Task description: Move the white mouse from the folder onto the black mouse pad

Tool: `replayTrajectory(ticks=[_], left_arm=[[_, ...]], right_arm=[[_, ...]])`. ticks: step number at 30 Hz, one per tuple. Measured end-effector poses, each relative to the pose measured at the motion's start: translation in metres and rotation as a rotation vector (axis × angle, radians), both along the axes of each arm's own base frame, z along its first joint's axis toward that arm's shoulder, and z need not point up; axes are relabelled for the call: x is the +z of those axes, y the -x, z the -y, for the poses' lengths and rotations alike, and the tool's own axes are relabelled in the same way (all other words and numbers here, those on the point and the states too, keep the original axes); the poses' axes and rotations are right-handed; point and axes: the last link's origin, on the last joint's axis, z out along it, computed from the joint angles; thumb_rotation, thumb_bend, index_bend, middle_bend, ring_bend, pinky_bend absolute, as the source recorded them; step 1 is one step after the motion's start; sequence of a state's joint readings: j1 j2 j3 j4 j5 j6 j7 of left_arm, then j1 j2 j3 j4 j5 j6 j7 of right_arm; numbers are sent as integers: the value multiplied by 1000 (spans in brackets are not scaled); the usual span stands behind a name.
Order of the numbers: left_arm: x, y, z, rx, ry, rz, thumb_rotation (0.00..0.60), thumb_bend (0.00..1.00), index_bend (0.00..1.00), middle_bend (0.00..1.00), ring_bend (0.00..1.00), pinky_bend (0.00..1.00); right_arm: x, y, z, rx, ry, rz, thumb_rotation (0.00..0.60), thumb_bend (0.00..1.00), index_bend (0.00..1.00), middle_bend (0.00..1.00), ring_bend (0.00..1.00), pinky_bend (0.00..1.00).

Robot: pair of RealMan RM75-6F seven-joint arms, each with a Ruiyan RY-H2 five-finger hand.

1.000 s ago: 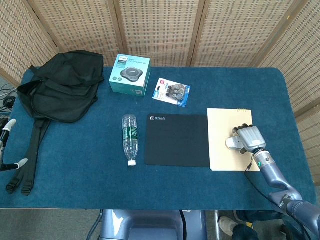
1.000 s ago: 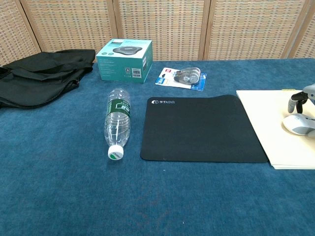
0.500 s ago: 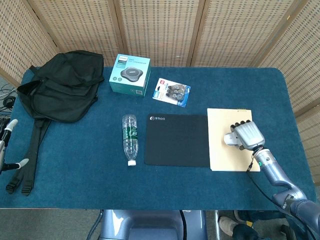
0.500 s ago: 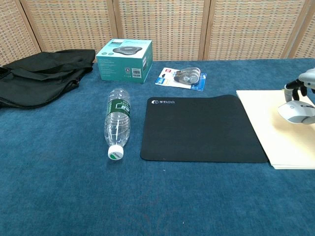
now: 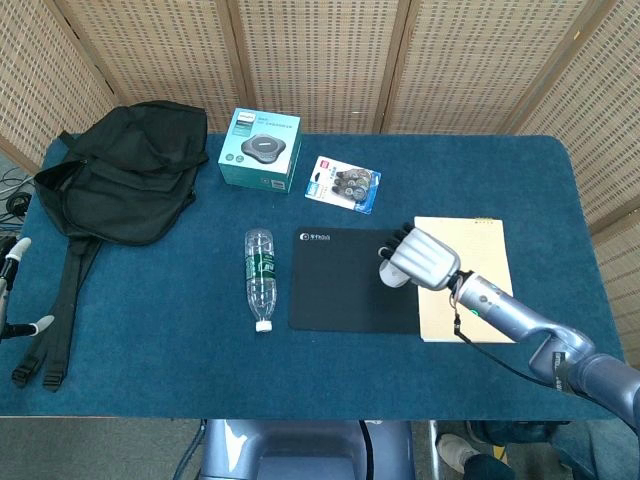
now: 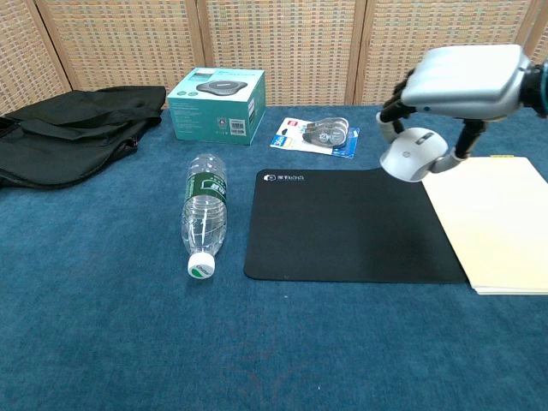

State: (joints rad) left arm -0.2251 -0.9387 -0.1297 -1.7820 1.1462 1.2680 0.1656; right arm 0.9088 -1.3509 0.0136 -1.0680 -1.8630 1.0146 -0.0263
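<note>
My right hand (image 5: 421,256) (image 6: 462,79) holds the white mouse (image 6: 413,155) (image 5: 392,274) in the air above the right part of the black mouse pad (image 5: 352,281) (image 6: 347,224). The mouse hangs under the palm, with fingers curled around it. The cream folder (image 5: 474,262) (image 6: 497,218) lies bare to the right of the pad. Only a little of my left hand (image 5: 10,268) shows at the far left edge of the head view, away from the table's objects; its fingers stand wide open.
A plastic bottle (image 5: 260,275) (image 6: 202,212) lies left of the pad. Behind it are a teal box (image 5: 261,148) (image 6: 216,104) and a blister pack (image 5: 343,183) (image 6: 315,134). A black backpack (image 5: 119,185) (image 6: 73,130) fills the back left of the blue table (image 5: 150,330).
My right hand has lifted the mouse off the folder and carried it left, from over the folder to above the pad's right part. The folder is now bare.
</note>
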Motion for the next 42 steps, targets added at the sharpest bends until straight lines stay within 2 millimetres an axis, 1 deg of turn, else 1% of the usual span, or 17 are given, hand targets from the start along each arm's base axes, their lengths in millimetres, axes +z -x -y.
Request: replayTrajectory(ticks=[2,4,7,9,12,17,20,25,29,30,32,34,36,37,40,42], left_arm=[[-1,2,-1,11,1,-8,600,0,0,0,0,0],[-2,4,-3,20,0,-10,600,0,0,0,0,0],[-3,7,-5,34,0,-15,600,0,0,0,0,0],[-3,9,-6,47,1,-17,600,0,0,0,0,0],[-3,16,-9,77,-3,-24,600,0,0,0,0,0],[-4,19,-11,97,-17,-44,600,0,0,0,0,0],[-4,20,-12,98,-19,-46,600,0,0,0,0,0],[-5,19,-13,97,-15,-47,600,0,0,0,0,0],[-7,19,-14,99,-9,-50,600,0,0,0,0,0],[-7,20,-15,100,-7,-50,600,0,0,0,0,0],[-7,20,-15,102,-6,-51,600,0,0,0,0,0],[-8,20,-15,104,-5,-52,600,0,0,0,0,0],[-8,20,-16,105,-4,-52,600,0,0,0,0,0],[-9,20,-16,105,-2,-52,600,0,0,0,0,0],[-10,20,-16,106,2,-54,600,0,0,0,0,0],[-10,20,-16,106,4,-55,600,0,0,0,0,0]], right_arm=[[-7,-19,2,76,-40,-34,600,648,497,549,417,463],[-13,-33,3,130,-82,-60,600,690,497,549,417,465],[-23,-45,5,187,-129,-89,600,736,497,549,417,465],[-31,-51,5,232,-160,-115,600,745,497,547,417,473],[-45,-53,9,303,-182,-180,600,725,497,546,417,512],[-63,-49,18,396,-197,-280,600,724,497,546,417,516],[-73,-48,19,438,-222,-315,600,724,497,546,417,516],[-83,-44,17,466,-271,-338,600,724,497,540,417,516],[-90,-42,15,472,-295,-342,600,718,497,515,417,516],[-91,-41,14,475,-299,-341,600,686,488,489,410,516],[-92,-41,13,479,-305,-339,600,575,410,398,359,516],[-93,-40,13,481,-305,-342,600,430,215,215,240,510],[-94,-39,14,487,-301,-348,600,323,93,72,147,477],[-94,-38,14,489,-299,-352,600,278,64,30,110,448],[-92,-37,16,491,-282,-360,600,210,41,0,43,363],[-91,-36,17,492,-273,-363,600,196,41,0,34,343]])
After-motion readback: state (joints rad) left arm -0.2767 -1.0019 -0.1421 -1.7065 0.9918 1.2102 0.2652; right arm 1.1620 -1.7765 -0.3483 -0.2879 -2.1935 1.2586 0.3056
